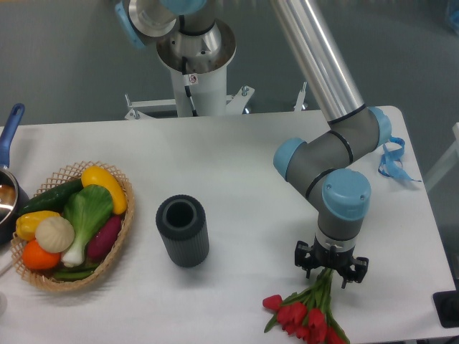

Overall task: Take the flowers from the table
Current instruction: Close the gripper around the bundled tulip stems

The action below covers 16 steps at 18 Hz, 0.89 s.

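Observation:
The flowers (307, 315), a bunch of red tulips with green stems, lie on the white table (244, 165) near its front edge, right of centre. The red heads point toward the front edge. The stem ends run up under my gripper (331, 271). My gripper points straight down over the stem ends, low at the table. Its black fingers stand wide open on either side of the stems, not yet gripping them.
A dark grey ribbed cylinder vase (182, 231) stands upright left of the flowers. A wicker basket (120, 236) of vegetables and fruit sits at the left. A blue-handled pot (8, 188) is at the left edge. A blue ribbon (393, 162) lies at the right.

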Motion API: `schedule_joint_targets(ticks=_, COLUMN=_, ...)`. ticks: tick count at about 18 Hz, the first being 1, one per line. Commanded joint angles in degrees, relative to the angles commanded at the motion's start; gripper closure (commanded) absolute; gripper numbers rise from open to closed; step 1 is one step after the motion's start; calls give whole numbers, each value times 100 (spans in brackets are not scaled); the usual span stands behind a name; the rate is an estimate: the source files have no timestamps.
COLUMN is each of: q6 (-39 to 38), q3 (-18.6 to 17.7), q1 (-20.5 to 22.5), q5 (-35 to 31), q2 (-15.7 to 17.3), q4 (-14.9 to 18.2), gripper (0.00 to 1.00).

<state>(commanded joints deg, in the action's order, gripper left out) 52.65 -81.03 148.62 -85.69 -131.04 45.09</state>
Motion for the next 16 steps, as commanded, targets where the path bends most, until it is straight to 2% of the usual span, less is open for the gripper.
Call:
schedule_joint_targets(ticks=3, q6=0, q3=-9, q1=-9, q5=-9, q2=0, q4=0, gripper=62)
schedule_joint_targets(ticks=8, q6=-9, q3=-26, q1=-18, q5=-9, q2=0, q4=0, gripper=79)
schedule_joint_targets(ticks=16, q6=9, q3=9, q1=-9, q5=-9, q2=61, q4=0, gripper=80)
